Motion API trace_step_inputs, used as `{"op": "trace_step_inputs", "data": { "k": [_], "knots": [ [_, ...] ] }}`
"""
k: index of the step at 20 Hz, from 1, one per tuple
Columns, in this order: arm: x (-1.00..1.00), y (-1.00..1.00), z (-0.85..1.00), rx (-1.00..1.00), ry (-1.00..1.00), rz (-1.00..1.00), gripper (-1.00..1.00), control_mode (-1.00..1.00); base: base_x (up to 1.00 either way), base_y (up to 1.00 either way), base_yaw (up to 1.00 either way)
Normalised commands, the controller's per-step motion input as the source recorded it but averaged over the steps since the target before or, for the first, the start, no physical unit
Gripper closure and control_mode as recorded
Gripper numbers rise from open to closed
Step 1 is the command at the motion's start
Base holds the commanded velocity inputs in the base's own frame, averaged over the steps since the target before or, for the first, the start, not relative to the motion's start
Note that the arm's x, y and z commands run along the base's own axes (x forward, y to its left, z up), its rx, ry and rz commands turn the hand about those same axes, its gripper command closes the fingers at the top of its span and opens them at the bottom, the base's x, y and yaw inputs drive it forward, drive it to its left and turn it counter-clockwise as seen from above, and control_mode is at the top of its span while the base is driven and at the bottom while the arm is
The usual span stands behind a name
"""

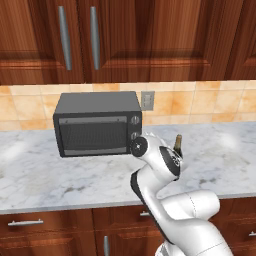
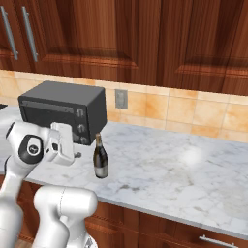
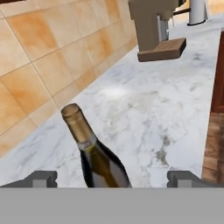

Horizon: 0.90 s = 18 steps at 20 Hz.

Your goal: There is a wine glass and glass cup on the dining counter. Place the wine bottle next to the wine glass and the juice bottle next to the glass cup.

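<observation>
End effector [image 3: 111, 178] wide open, my fingertips [image 3: 42, 178] either side of wine bottle [image 2: 100, 160], upright on counter [image 2: 169, 174] w/ neck up, ready for a side grab.

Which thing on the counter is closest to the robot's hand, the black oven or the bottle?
The wine bottle. It stands upright between the open gripper's fingertips in the hand view, while the oven sits farther back by the wall.
</observation>
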Motion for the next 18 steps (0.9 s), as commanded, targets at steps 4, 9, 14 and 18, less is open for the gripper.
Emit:
{"op": "trace_step_inputs", "data": {
  "k": [4, 9, 14, 18],
  "knots": [
    [0.35, -0.09, -0.19, 0.00, 0.03, 0.00, -1.00, -1.00, 0.00, 0.00, 0.00],
    [0.36, -0.16, -0.19, 0.00, 0.03, 0.00, -1.00, -1.00, 0.00, 0.00, 0.00],
    [0.34, -0.09, -0.17, 0.00, 0.03, 0.00, -1.00, -1.00, 0.00, 0.00, 0.00],
    [0.31, -0.08, -0.16, -0.01, 0.02, 0.00, -1.00, -1.00, 0.00, 0.00, 0.00]
  ]
}}
